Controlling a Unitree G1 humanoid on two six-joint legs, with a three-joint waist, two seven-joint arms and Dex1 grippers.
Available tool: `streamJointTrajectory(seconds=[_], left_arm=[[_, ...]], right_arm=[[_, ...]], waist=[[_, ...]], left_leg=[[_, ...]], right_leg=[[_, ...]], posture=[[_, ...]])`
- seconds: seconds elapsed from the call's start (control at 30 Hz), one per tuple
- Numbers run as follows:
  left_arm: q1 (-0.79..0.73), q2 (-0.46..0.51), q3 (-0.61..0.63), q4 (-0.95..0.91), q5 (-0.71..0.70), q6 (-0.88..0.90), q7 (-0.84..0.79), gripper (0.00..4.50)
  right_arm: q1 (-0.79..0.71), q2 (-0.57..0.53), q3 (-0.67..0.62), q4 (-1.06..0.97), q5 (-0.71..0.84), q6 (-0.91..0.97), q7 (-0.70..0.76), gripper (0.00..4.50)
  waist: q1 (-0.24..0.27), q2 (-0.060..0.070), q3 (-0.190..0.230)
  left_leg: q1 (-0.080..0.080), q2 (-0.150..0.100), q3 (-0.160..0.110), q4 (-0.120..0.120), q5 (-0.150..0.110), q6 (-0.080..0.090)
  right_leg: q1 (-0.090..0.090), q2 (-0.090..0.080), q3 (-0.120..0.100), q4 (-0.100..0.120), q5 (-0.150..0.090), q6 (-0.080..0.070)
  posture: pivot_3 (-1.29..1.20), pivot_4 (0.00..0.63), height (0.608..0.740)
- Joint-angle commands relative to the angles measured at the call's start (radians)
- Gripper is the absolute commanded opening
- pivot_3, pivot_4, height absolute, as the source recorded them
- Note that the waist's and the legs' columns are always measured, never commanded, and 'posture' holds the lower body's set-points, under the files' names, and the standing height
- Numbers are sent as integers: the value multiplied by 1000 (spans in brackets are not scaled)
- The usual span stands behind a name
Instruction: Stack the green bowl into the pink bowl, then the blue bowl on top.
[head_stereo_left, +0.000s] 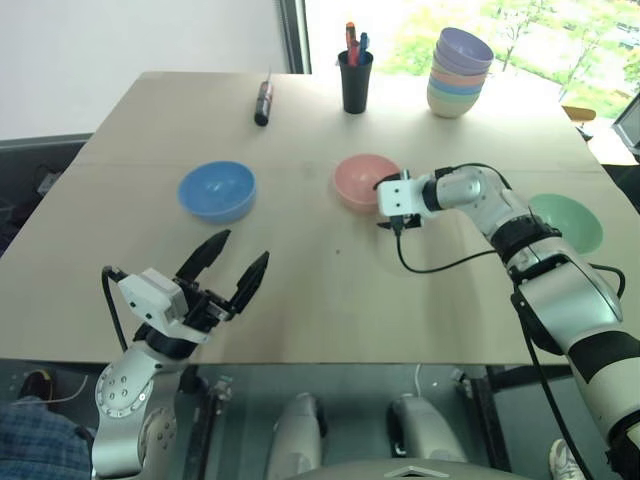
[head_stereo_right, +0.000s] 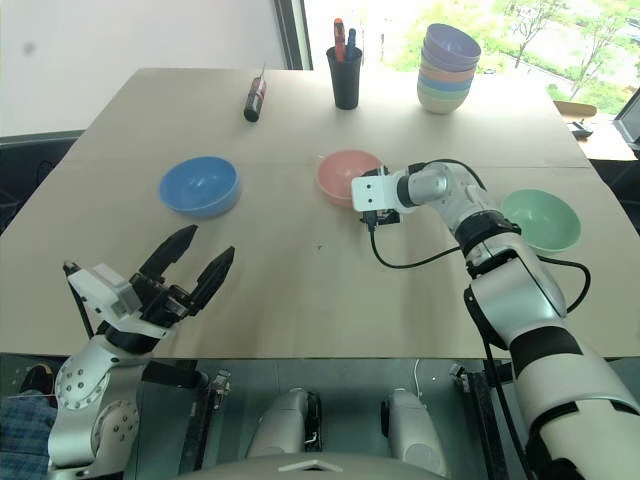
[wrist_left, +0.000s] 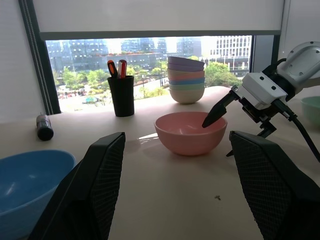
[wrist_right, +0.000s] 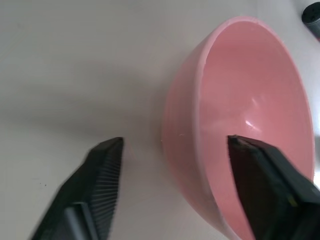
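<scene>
Pale wood table (head_stereo_left: 320, 300) beneath both arms, bowls spread across it. Salmon-pink matte plastic, the pink bowl (head_stereo_left: 362, 182), right at the right gripper (wrist_right: 172, 150): near wall straddled, one finger outside by the tabletop, the other over the rim and inside the hollow, as seen along the fingers in the right wrist view. Parted jaws there, wall between them but no pinch visible yet; nothing lifted. Round bowl, so no long axis to line up with, only the rim edge to bite.

Mint-green, the green bowl (head_stereo_left: 567, 222), well to the right of that gripper, out beside the right forearm near the table's right edge, empty and upright. Sky-blue, the blue bowl (head_stereo_left: 217, 190), ahead of the left gripper (head_stereo_left: 228, 265) and slightly toward the table's far side, apart from it. Left gripper splayed open, holding nothing, hovering near the front edge.

Judgement: right arm far nearer the pink bowl, left arm nearer the blue; green bowl within the right arm's side only.

From the left wrist view: side-on look showing one right fingertip dipping over the pink rim, plus a black pen cup (wrist_left: 122, 95) and a tall pastel stack (wrist_left: 186, 80) beyond. From the head views: whole layout and the green bowl's full outline, which the wrist views lack.
</scene>
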Motion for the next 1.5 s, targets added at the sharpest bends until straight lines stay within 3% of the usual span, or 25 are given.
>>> streamJointTrajectory(seconds=[0.03,0.1,0.13,0.17,0.2,0.37,0.53,0.77,0.93,1.1,1.17,1.2,1.4,1.5], left_arm=[[3,13,33,-55,-10,-12,14,3543],[1,11,33,-48,-7,-16,16,3543],[-2,9,31,-46,-6,-17,18,3543],[-4,5,27,-45,-5,-17,21,3543],[-8,4,24,-43,-6,-16,23,3543],[-24,7,17,-29,-6,-16,19,3543],[-32,20,18,-11,-9,-15,-3,3543],[-83,40,20,41,-36,-1,-38,3543],[-136,75,18,97,-56,8,-89,3543],[-177,90,2,136,-69,17,-135,3543],[-188,87,-1,145,-70,17,-143,3543],[-191,84,-1,148,-69,15,-145,3543],[-208,78,-9,163,-64,21,-161,3543],[-215,74,-16,173,-62,21,-166,3543]], right_arm=[[-51,6,-12,17,-6,-33,-20,2085],[-54,8,-14,26,-9,-42,-18,1005],[-55,8,-12,28,-12,-48,-19,859],[-56,8,-12,29,-13,-50,-20,226],[-57,9,-14,30,-13,-50,-20,53],[-59,0,-21,21,-12,-73,-24,20],[-24,-35,-47,-102,61,-111,117,20],[222,-215,-40,-698,238,47,472,20],[362,-293,-40,-1017,276,226,548,20],[451,-347,-23,-1183,266,328,589,20],[465,-358,-19,-1214,254,351,587,680],[469,-361,-18,-1224,251,360,586,771],[482,-380,-14,-1272,234,408,578,3168],[489,-388,-21,-1318,255,460,592,4159]], waist=[[-2,0,0],[-4,0,0],[-5,0,0],[-7,0,0],[-9,0,0],[-20,0,0],[-21,0,0],[-6,0,0],[-15,0,0],[-15,0,0],[-14,0,0],[-14,-1,0],[-14,0,0],[-13,-1,0]], left_leg=[[0,0,0,0,0,0],[0,0,1,-1,0,0],[0,0,2,-1,0,0],[0,0,2,-1,0,0],[0,0,2,-1,0,0],[0,0,3,-2,0,0],[0,0,5,-4,0,0],[0,0,5,-5,0,0],[1,1,5,-4,0,0],[1,1,6,-4,0,0],[1,1,6,-4,0,0],[1,1,6,-4,0,0],[1,1,5,-4,0,0],[1,1,5,-4,0,0]], right_leg=[[0,0,0,0,0,0],[-1,0,1,0,0,0],[-1,0,1,0,0,0],[-1,0,2,0,0,0],[-1,0,2,0,0,0],[-2,0,3,0,0,0],[-3,0,5,0,0,0],[-3,0,4,-2,0,1],[-3,0,5,0,0,1],[-3,1,5,-1,0,1],[-2,0,5,-1,0,1],[-2,0,5,-1,0,1],[-2,1,5,-1,0,0],[-3,1,5,-1,0,0]], posture=[[0,150,740],[0,150,740],[0,150,740],[0,150,740],[0,150,740],[0,150,740],[0,150,740],[0,150,740],[0,150,740],[0,150,740],[0,150,740],[0,150,740],[0,150,740],[0,150,740]])
